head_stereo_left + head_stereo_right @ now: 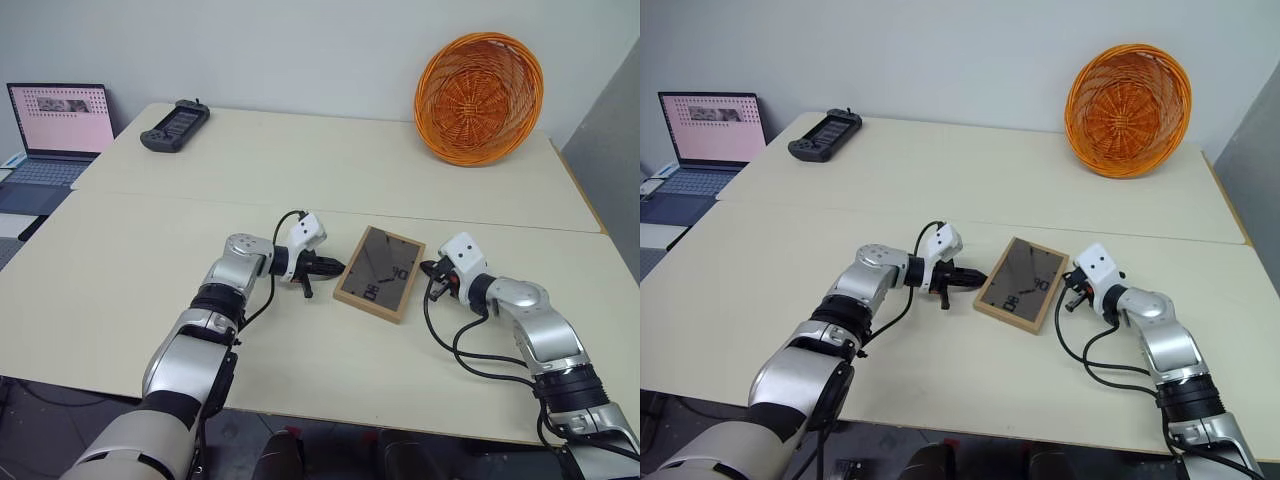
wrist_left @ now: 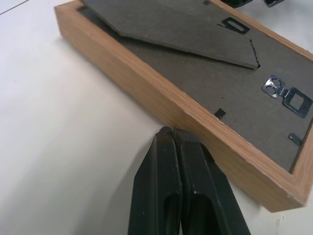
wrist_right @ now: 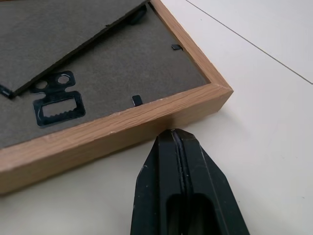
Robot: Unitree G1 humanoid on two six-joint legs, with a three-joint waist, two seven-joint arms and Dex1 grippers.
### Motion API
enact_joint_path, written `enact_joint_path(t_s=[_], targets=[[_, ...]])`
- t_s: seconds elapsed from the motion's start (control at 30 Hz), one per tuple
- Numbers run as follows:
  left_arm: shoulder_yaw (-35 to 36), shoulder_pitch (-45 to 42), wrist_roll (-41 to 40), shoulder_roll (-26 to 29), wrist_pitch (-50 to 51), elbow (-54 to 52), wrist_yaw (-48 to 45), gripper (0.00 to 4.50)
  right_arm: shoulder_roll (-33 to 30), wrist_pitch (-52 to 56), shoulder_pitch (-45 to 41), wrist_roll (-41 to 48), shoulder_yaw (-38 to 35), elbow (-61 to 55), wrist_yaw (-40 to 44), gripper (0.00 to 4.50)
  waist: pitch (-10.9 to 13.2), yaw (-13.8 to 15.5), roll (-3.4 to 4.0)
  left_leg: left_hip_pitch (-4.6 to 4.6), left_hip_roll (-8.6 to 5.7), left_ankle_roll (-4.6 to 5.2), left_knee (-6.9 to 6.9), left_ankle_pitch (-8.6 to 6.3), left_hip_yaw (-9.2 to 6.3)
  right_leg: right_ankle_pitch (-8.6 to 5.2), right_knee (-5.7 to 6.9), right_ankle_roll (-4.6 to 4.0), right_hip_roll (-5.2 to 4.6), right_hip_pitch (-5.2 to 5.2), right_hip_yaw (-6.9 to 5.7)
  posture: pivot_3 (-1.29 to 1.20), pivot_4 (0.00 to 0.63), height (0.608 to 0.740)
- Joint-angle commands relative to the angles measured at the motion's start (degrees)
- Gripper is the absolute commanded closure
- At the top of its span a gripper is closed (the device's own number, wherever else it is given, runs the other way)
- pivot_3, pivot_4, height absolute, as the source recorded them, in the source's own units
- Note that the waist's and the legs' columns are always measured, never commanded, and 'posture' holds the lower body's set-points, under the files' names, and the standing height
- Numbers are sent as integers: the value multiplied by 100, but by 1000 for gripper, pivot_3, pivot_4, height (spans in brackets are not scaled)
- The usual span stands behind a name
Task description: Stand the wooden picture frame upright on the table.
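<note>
Now both fingers pairs pressed together, left fingers (image 2: 182, 161) and right fingers (image 3: 182, 161) tips against wooden picture frame (image 1: 380, 273) edges

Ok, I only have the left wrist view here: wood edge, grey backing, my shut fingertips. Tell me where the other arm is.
Observer: The right gripper sits at the opposite side of the wooden picture frame, fingers shut, tips at the wood.
Operator: Give me the frame's pose.
Observer: It lies flat on the table, back side up, between the right gripper and the left gripper.
Operator: Name what else is around.
Observer: An orange wicker basket leans against the wall at the far right.
</note>
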Motion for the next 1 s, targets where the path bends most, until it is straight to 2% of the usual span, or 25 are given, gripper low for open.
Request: enact_joint_path(t_s=[0.03,0.3,0.5,0.83,0.93,1.0], targets=[[-74,99,-69,-62,60,-490,-192,4478,130,-339,-330,-117,152,188,91,4500,0,-8,0,0,1,0,0,0,0,0,0,0,0,0,-1,0,150,740],[62,517,-234,276,607,-1392,-295,4478,433,-680,-764,-270,346,797,194,4500,0,-84,1,1,4,-1,1,1,-3,0,9,0,1,-3,-3,0,150,740],[119,600,-244,485,687,-1513,-189,4478,469,-781,-793,-323,345,863,292,4500,0,-119,1,1,4,-1,1,1,-4,0,11,0,1,-2,-4,0,150,740],[219,350,-226,614,561,-1146,141,4478,-92,-594,-267,-260,87,43,507,4500,-1,-114,1,1,2,0,1,0,-6,0,9,0,0,-1,-4,0,150,740],[377,546,-477,753,1201,-1730,135,4478,-314,-689,-67,-261,28,-170,622,4500,-1,-116,1,0,2,0,1,0,-6,0,9,0,0,-1,-4,0,150,740],[527,674,-764,886,2046,-2269,137,4478,-441,-823,21,-266,-19,-205,660,4500,0,-139,1,0,3,0,0,0,-6,0,9,0,1,-3,-2,0,150,740]])
